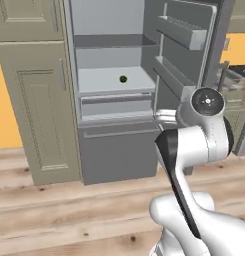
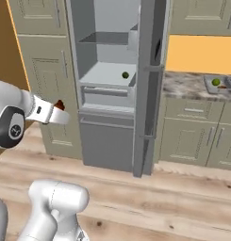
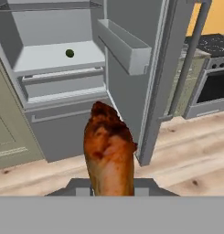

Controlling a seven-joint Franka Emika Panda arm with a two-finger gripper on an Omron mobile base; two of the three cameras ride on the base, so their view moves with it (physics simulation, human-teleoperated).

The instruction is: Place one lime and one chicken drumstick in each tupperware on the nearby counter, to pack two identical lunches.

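Wood-plank floor (image 1: 54, 200) runs across the kitchen foreground, pale boards with dark knots.

Nearest: gripper (image 3: 111, 189), jaws narrow and clamped on a chicken drumstick (image 3: 109, 151). Browned meat end points away from the hand, toward the fridge; in the right base view a small red-brown bit of it shows at the tip of the arm (image 2: 59, 105), held up in front of the beige tall cabinet (image 2: 46, 89).

Beyond: grey fridge (image 1: 114, 145) standing open, its door (image 3: 145, 68) swung out to the right with shelf bins on the inner face. Lower drawer front closed. One lime (image 1: 123, 79) sits alone on the middle fridge shelf (image 1: 104, 82), toward that shelf's back right part, well apart from the gripper.

Farther right, past the door: speckled counter (image 2: 187, 84) over beige cabinets. A tupperware (image 2: 219, 87) rests near the counter's right end, against the back edge, with a second lime (image 2: 215, 82) in it. Anything else in the tray is too small to tell.

Farthest right in the hand view: stove (image 3: 211, 77) with oven door, orange wall (image 2: 202, 54) behind.
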